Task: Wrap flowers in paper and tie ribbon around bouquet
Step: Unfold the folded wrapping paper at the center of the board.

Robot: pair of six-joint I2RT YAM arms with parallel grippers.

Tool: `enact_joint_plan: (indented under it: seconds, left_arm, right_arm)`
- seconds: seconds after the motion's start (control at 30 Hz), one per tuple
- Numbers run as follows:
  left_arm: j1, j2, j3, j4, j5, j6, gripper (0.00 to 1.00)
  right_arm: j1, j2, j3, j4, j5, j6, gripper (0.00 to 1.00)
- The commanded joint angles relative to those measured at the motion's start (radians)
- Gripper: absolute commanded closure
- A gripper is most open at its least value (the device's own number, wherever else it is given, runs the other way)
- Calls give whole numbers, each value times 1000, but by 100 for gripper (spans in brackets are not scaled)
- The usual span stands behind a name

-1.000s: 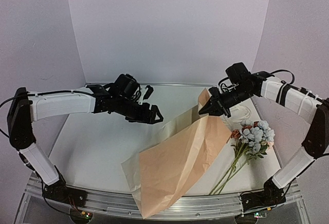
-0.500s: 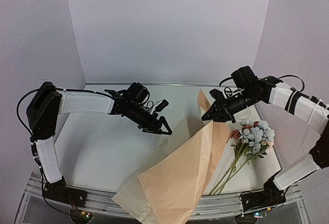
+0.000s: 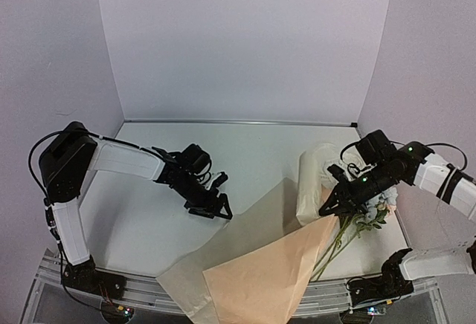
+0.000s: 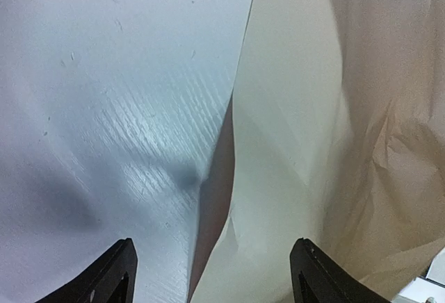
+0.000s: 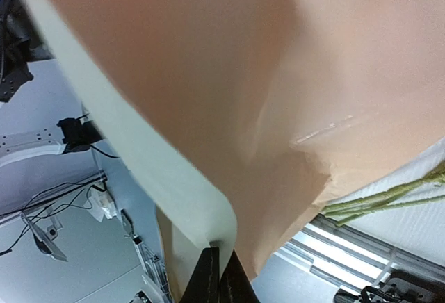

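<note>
White tabletop point(image 3: 141, 216) is overlain by a large tan kraft paper sheet point(image 3: 260, 279), clamped by the right gripper point(image 3: 326, 209). The left gripper point(image 3: 214, 209) is spread apart near it.

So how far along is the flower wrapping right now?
Done: nothing yet; the flowers lie bare on the table beside the paper. In hand: the right gripper is shut on the paper's far corner, curling it over, while the left gripper hangs open by its left edge, holding nothing. Left: rolling the flowers in and tying the ribbon, which lies at the back right of the table.
</note>
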Motion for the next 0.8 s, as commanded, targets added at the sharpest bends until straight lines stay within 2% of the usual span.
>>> enact_joint_plan:
  seconds: [0.0,0.17,0.33,0.43,0.57,0.63,0.67,0.77]
  left_arm:
    - [-50,9,13,-24,-22,4,21]
    - [-100,75,62,-59,-77,12,23]
    - [-132,135,145,-125,-161,29,31]
    - [-144,158,179,-150,-195,32,45]
    - [-146,161,199,-174,-258,30,80]
    - [-145,147,201,-180,-295,28,94]
    - [-142,137,201,-185,-324,26,98]
    - [-107,99,194,-196,-392,19,100]
  right_arm:
    - [5,-45,-44,-38,143,-20,100]
    - [16,-57,-63,-67,187,-13,100]
    - [31,-77,-70,-91,214,-17,100]
    - [34,-80,-68,-100,226,-20,100]
    - [39,-78,-56,-110,234,-21,100]
    - [45,-75,-44,-113,240,-21,100]
    - [48,-71,-35,-115,242,-22,100]
    - [73,-52,7,-122,260,-26,100]
